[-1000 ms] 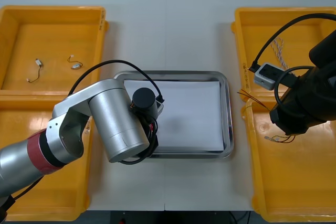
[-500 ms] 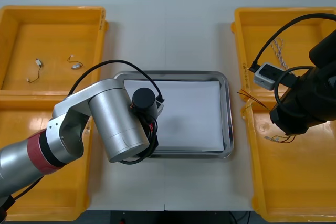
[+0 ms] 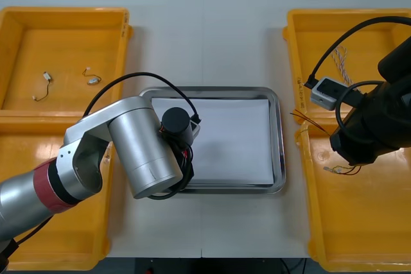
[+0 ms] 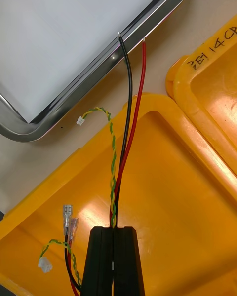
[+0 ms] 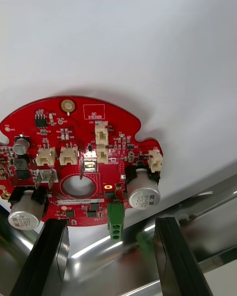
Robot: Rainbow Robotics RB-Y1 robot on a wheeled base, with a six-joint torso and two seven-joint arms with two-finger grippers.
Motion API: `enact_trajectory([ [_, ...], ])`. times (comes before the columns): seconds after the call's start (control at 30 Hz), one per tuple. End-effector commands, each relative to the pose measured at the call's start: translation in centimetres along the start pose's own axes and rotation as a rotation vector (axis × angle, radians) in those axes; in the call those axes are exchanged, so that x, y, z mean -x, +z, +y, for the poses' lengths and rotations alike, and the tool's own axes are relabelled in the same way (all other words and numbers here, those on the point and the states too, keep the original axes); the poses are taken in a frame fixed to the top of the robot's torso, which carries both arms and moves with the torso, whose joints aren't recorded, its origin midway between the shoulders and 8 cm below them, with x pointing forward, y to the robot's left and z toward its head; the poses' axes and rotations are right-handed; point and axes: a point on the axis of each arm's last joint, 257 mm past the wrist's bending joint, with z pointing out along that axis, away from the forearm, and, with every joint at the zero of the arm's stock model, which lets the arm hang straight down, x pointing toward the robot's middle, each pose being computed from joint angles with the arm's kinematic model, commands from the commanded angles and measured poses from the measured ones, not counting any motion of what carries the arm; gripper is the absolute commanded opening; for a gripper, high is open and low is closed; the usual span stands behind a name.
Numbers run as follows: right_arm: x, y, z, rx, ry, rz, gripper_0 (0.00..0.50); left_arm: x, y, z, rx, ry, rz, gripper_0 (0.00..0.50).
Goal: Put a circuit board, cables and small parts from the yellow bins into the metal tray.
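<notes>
Right gripper (image 4: pixel 112 264), clamped on a black cable (image 4: pixel 130 79) and others, hangs above the near right yellow bin (image 4: pixel 187 202). The trailing ends could catch the metal tray (image 4: pixel 148 24) rim and pull free. Left gripper (image 5: pixel 112 259), fingers apart, sits at the edge of the circuit board (image 5: pixel 79 167), which lies in the tray's left side.

We see left arm (image 3: pixel 138 149) reaching in from near left toward centre, wrist pointing down, left gripper (image 5: pixel 109 222) fingers spread wide. Right arm (image 3: pixel 376 120) at right edge, right gripper (image 4: pixel 113 229) fingers pinched on cables (image 4: pixel 130 103)
</notes>
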Motion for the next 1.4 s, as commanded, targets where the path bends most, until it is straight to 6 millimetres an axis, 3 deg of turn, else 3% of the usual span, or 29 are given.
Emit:
enact_trajectory([
  [0.03, 1.3, -0.9, 0.7, -0.006, -0.022, -0.03, 0.0, 1.8, -1.1, 0.3, 0.009, -0.073, -0.055, 0.5],
  [0.27, 1.7, -0.8, 1.2, 0.01, -0.033, -0.045, 0.0, 3.3, -3.3, 1.5, -0.002, -0.104, -0.065, 0.5],
  [0.63, 4.4, -0.4, 3.1, 0.007, -0.09, -0.071, 0.0, 4.5, -8.5, 4.3, -0.003, -0.146, -0.018, 0.5],
  [0.83, 5.8, 0.2, 4.4, -0.006, -0.138, -0.077, 0.0, 7.3, -12.0, 5.5, -0.07, -0.189, -0.08, 0.5],
  [1.1, 8.6, 0.8, 6.4, 0.028, -0.203, -0.082, 0.0, 8.0, -15.1, 9.5, -0.091, -0.25, -0.124, 0.5],
  [1.4, 10.8, 1.9, 8.6, 0.045, -0.304, -0.098, 0.0, 6.2, -16.7, 15.9, -0.022, -0.269, -0.108, 0.5],
])
